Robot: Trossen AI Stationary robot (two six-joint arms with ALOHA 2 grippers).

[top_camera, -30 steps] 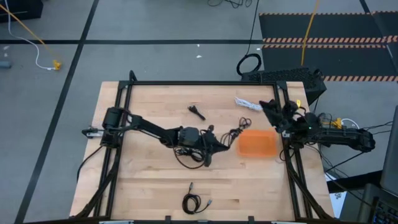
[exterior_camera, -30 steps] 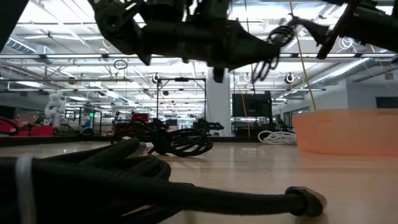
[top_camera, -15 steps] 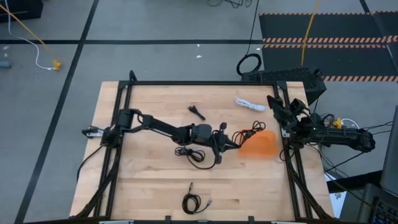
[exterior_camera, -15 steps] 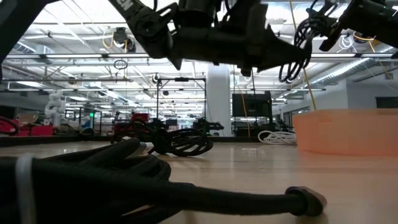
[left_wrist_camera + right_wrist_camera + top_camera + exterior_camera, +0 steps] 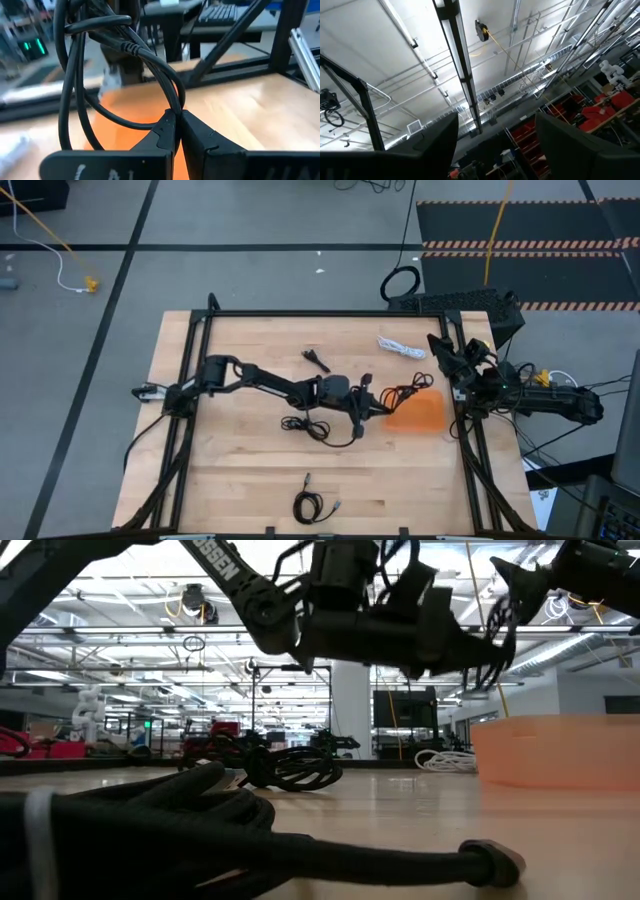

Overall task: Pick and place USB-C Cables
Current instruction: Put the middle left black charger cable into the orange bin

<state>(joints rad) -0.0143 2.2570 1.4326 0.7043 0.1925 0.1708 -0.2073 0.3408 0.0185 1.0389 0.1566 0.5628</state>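
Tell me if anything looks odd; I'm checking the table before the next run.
Nothing damaged or spilled. The left hand, shut on a black USB-C cable, holds it at the orange tray, loops dangling partly outside its rim. The right hand waits open at the table's edge.

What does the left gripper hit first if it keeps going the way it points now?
Probably the orange tray. The left gripper, shut on a black USB-C cable, points toward the tray with no table item between. Height is unclear; it may pass above the rim.
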